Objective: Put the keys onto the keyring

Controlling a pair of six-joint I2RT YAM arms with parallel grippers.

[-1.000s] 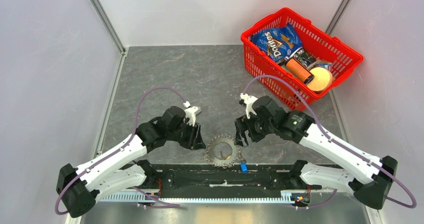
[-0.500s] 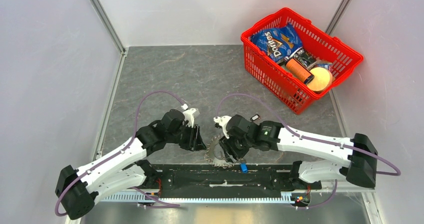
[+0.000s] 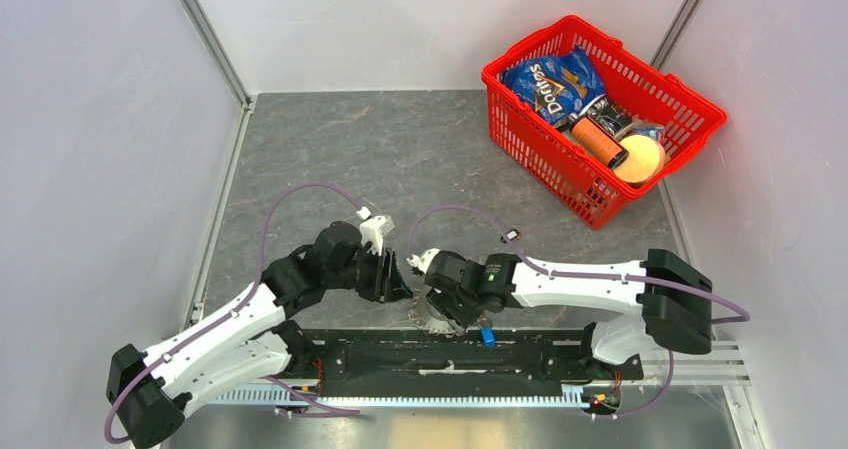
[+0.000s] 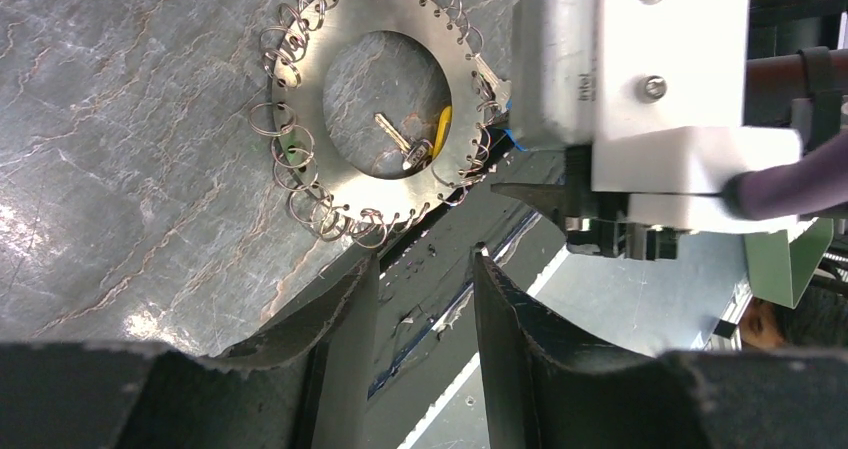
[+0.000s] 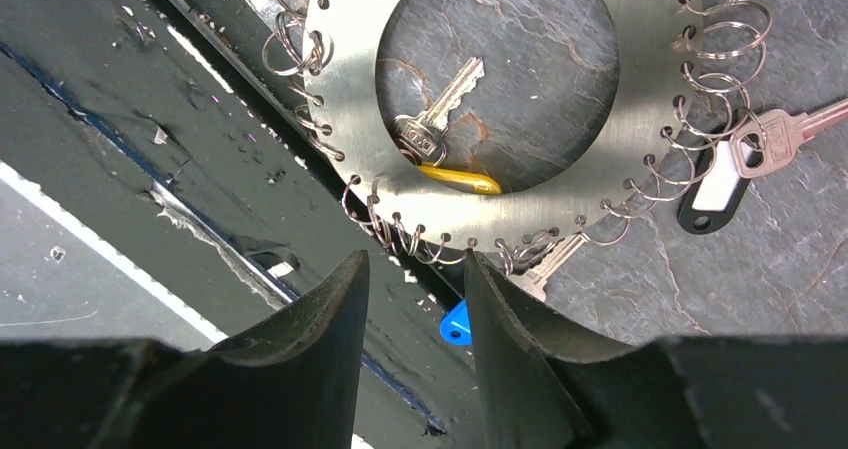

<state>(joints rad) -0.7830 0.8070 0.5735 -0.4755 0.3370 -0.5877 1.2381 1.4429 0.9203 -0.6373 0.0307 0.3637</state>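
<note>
The right fingers [image 5: 320, 339] stand apart with nothing between them. Their tips are over the black rail [image 5: 200, 169] at the counter's near edge, just short of the keyring [image 5: 640, 119]. Through the gap a blue tag [image 5: 455, 324] shows at the rail's edge. The keyring lies flat on the counter [image 5: 780, 289]: a metal disc with small wire loops all round its rim. Inside its hole lie a silver key [image 5: 435, 119] and a yellow tag [image 5: 458, 179]; I cannot tell whether either is hooked on. Just beside the rim lie a black tag [image 5: 712, 199] and a second key [image 5: 785, 134]. The left fingers [image 4: 345, 319] are also apart and empty, over the counter to the left of the keyring. From the left wrist, the keyring is just beyond them and the right wrist's white housing [image 4: 640, 69] is close alongside. A red basket [image 3: 550, 154] sits well apart, toward the far right corner.
</note>
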